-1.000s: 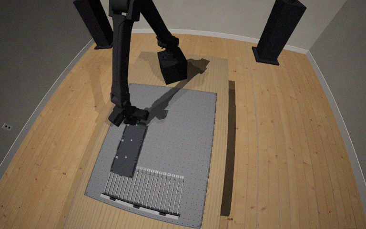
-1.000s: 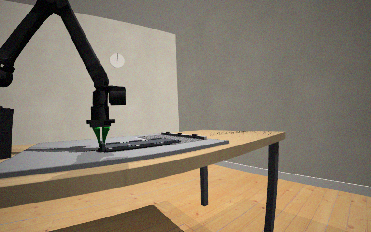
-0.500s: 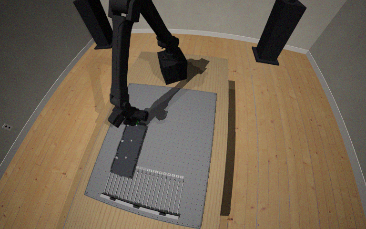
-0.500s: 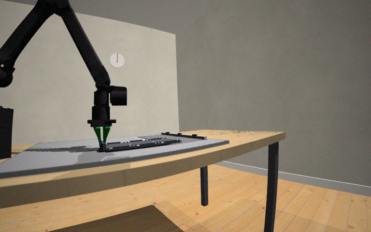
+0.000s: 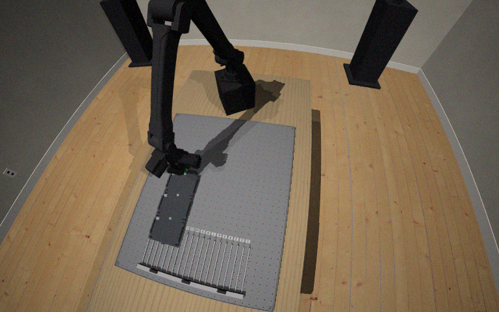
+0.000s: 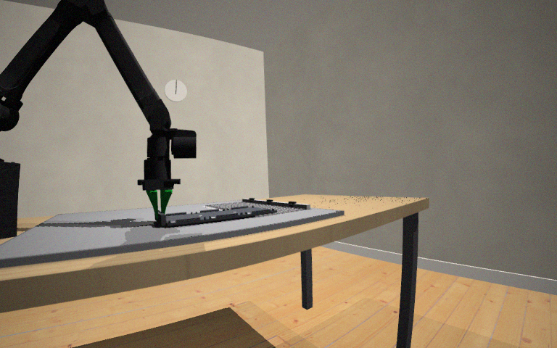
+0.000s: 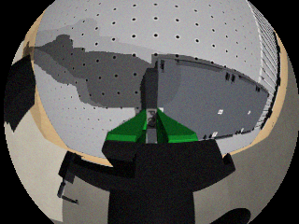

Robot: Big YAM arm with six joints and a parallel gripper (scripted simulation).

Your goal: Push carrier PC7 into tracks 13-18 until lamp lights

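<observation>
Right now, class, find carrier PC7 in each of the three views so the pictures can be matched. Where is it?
Top: carrier PC7 lies lower left on the grey board, its far end over the rails.
Exterior: a low dark slab at centre left on the table.
Wrist: the grey plate right of centre.
Shared landmark: the green-fingered gripper, shut on the carrier's handle end.
</observation>
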